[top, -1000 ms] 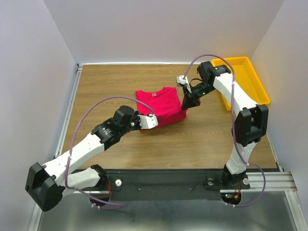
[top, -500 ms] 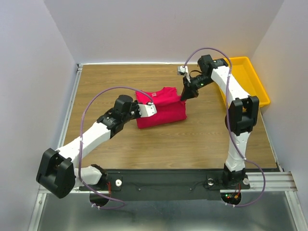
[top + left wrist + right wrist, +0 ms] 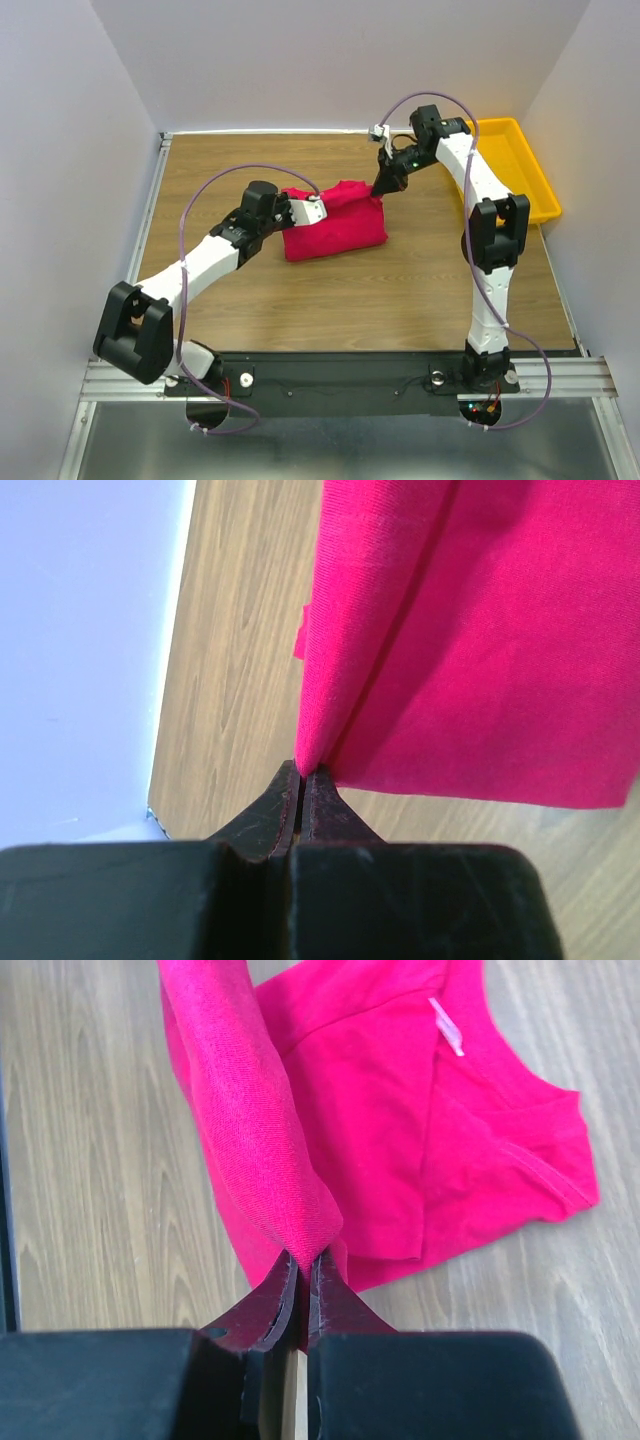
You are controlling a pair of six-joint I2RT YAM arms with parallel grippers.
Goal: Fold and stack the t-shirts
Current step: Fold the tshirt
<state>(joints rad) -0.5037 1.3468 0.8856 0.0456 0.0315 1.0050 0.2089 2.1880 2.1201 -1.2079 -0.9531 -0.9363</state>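
A crimson-red t-shirt (image 3: 335, 230) lies partly folded in the middle of the wooden table, its near edge lifted and carried over towards the back. My left gripper (image 3: 313, 207) is shut on the shirt's left corner (image 3: 330, 730). My right gripper (image 3: 381, 189) is shut on the right corner, where a fold of red cloth (image 3: 260, 1140) rises from the fingertips. In the right wrist view the collar with its small white neck label (image 3: 446, 1026) lies flat on the table beyond the held fold.
A yellow plastic tray (image 3: 520, 165) stands at the back right, close behind the right arm. The white back wall and the table's back edge (image 3: 270, 132) run just beyond the shirt. Bare wood (image 3: 350, 300) stretches between the shirt and the arm bases.
Both grippers have carried the shirt's near edge up and towards the back, folding it over the rest. The left arm has stretched forward, and the right gripper has moved back.
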